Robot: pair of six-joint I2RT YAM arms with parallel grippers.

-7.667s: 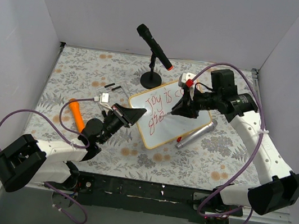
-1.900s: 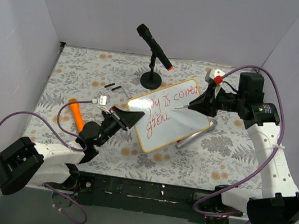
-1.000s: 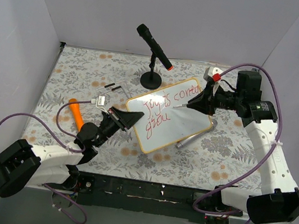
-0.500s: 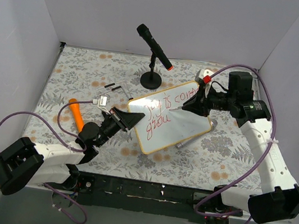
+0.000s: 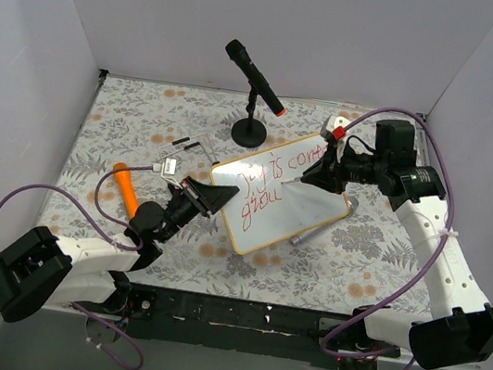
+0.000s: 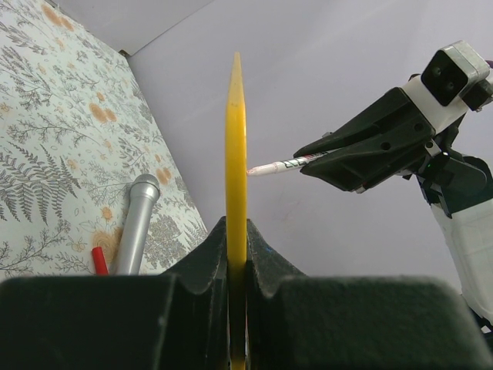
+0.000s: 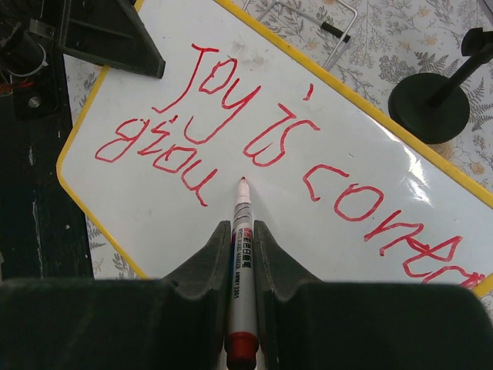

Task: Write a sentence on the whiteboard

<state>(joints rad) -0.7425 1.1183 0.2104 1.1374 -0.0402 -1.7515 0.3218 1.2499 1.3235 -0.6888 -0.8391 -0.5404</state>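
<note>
**While One Claw Pinches the Board, the Other Puts Pen to It**

Where the right gripper (image 7: 243,228) ends, its two fingers are drawn in narrow around a red marker (image 7: 242,206), which sticks out straight ahead between them. The marker's tip sits at the face of the whiteboard (image 7: 331,116), just under the word "is" and just right of the end of the lower line. Whether it presses on the surface or stops a hair short cannot be told.

The sentence (image 7: 269,142) runs in red across the board in two slanted lines. The upper begins "Joy is" and the lower is much shorter.

The left gripper (image 6: 236,231) is clamped tight on the board's yellow-toned frame, seen edge-on between its fingers in the left wrist view. From above, that grip is on the board's left edge.

The board stands mid-table on the floral cloth (image 5: 125,119). A silver microphone (image 5: 304,235) lies partly beneath its right side. A black microphone on a stand (image 5: 256,79) stands just behind the board, and an orange tool (image 5: 124,186) lies to the left.
</note>
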